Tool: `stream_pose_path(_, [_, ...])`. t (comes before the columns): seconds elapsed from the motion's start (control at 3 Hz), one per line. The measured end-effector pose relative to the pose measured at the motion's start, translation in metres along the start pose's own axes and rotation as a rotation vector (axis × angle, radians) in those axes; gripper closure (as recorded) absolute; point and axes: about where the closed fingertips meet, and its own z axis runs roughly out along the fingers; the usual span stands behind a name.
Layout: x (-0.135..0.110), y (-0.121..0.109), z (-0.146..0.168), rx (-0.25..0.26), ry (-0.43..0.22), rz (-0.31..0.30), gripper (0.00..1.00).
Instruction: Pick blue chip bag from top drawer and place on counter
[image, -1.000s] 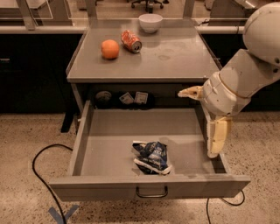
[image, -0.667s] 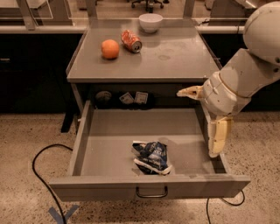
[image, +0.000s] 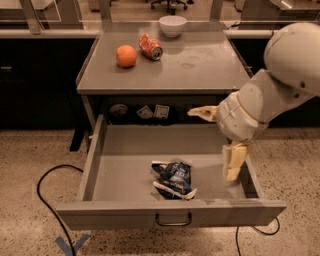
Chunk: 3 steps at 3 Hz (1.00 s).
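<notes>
The blue chip bag (image: 172, 179) lies crumpled on the floor of the open top drawer (image: 170, 212), near its front middle. My gripper (image: 212, 145) hangs over the right side of the drawer, to the right of the bag and apart from it. It is open wide and empty: one pale finger (image: 201, 113) points left, the other (image: 232, 162) points down into the drawer. The counter (image: 200, 65) is the grey cabinet top behind the drawer.
On the counter stand an orange (image: 126, 56), a red-orange soda can (image: 150, 47) lying on its side and a white bowl (image: 172, 25). Small items sit in the dark shelf (image: 150, 112) under the counter. A black cable (image: 47, 200) runs on the floor at the left.
My gripper has shifted a little to the left over the drawer, closer to the bag. The bag has not moved.
</notes>
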Motion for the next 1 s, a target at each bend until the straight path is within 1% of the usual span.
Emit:
stream_pose_path(0.33, [-0.042, -0.012, 0.044, 0.037, -0.116, -0.106, 0.00])
stream_pose_path(0.67, [-0.079, -0.009, 0.078, 0.050, -0.251, -0.188, 0.00])
stream_pose_path(1.0, [-0.100, 0.000, 0.100, 0.022, -0.332, -0.299, 0.00])
